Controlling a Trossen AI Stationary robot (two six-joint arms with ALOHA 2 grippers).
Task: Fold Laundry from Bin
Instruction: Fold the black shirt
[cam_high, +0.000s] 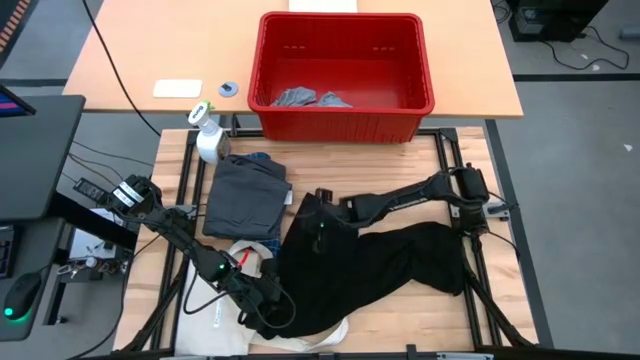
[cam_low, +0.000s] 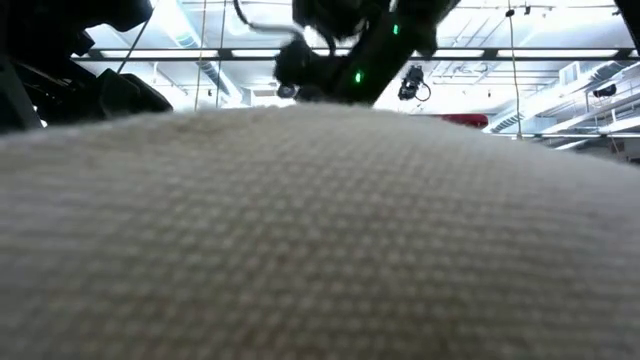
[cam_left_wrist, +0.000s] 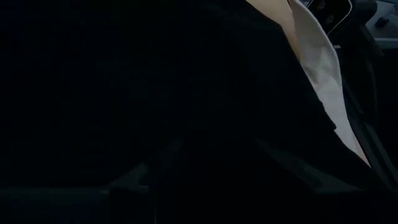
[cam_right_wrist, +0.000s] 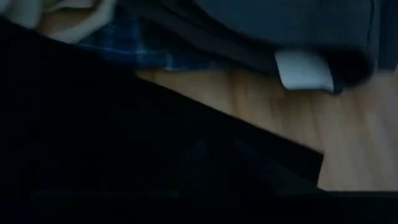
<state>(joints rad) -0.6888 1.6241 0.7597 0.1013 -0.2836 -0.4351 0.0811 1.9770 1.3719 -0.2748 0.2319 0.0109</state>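
A large black piece (cam_high: 380, 262) of laundry lies spread across the middle of the table. My left gripper (cam_high: 268, 303) is at its near left edge, over the cream tote bag. In the left wrist view black cloth (cam_left_wrist: 124, 112) fills nearly everything. My right gripper (cam_high: 320, 218) is at the black piece's far left corner, and black cloth (cam_right_wrist: 124, 155) covers the lower part of its wrist view. A folded dark grey piece (cam_high: 243, 195) lies on a blue plaid shirt (cam_right_wrist: 137, 46) to the left. The red bin (cam_high: 340, 18) stands at the far side with light grey pieces (cam_high: 300, 98) on its floor.
A cream tote bag (cam_high: 225, 315) lies at the near left, partly under the black piece, and blocks the low view (cam_low: 320, 240). A spray bottle (cam_high: 207, 138) stands left of the bin. Bare wood (cam_high: 440, 320) shows at the near right.
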